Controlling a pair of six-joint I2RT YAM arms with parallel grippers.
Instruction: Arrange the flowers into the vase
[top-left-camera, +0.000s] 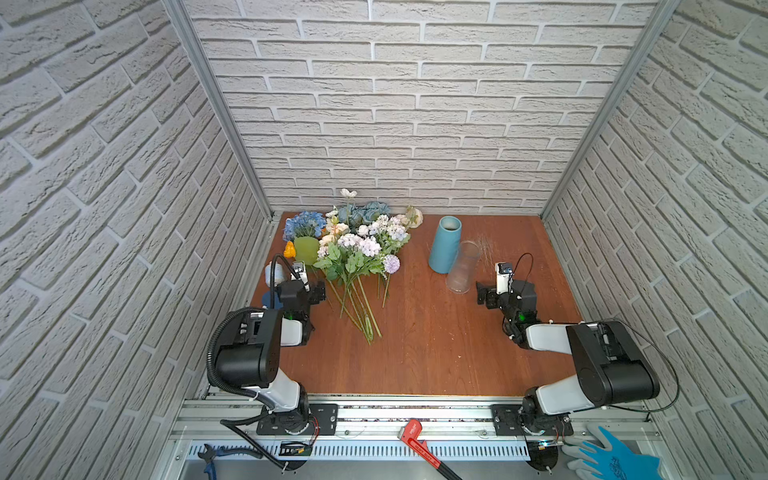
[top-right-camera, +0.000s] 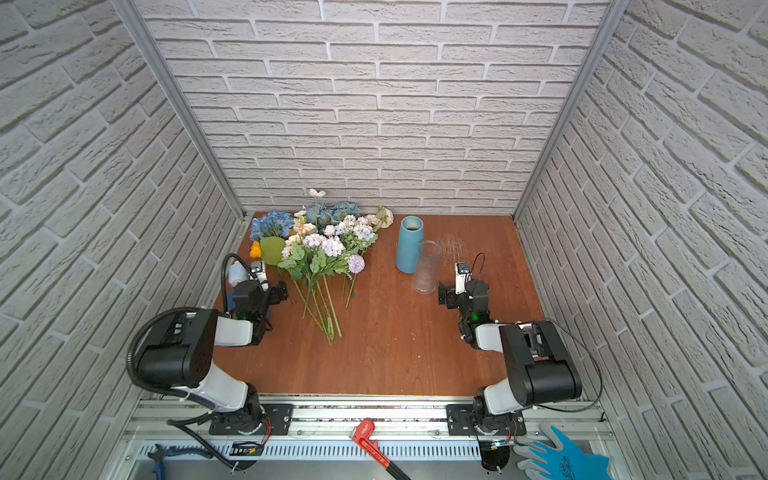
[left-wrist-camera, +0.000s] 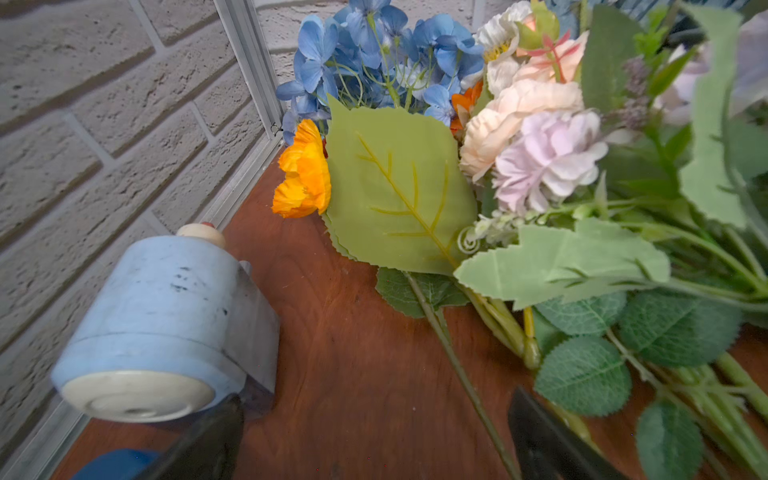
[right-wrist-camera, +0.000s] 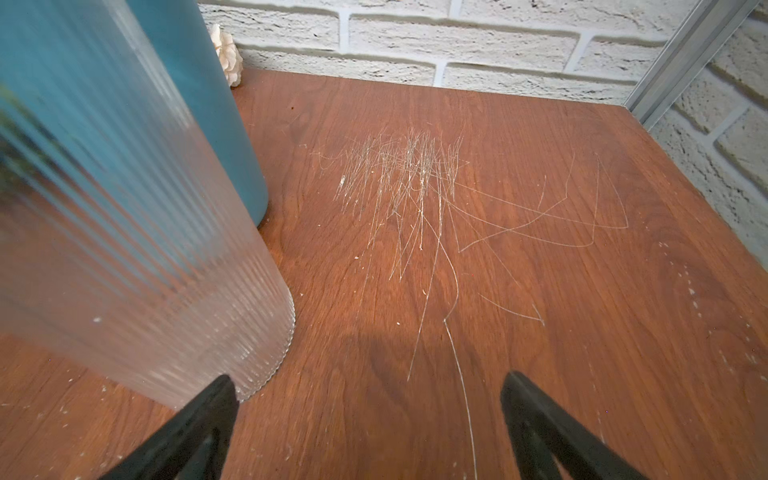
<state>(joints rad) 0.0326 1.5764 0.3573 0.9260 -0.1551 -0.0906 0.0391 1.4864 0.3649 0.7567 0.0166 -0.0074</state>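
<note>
The flowers lie in a heap at the back left of the wooden table, stems fanning toward the front. My left gripper stands open just left of the stems. One thin stem runs between its jaws, ungripped. A teal vase and a clear ribbed glass vase stand upright side by side at back centre-right. My right gripper is open and empty, just right of the glass vase's base.
A small pale blue pot lies on its side by the left wall beside my left gripper, a dark blue round thing below it. Brick walls enclose three sides. A red wrench, pliers and a blue glove lie on the front rail.
</note>
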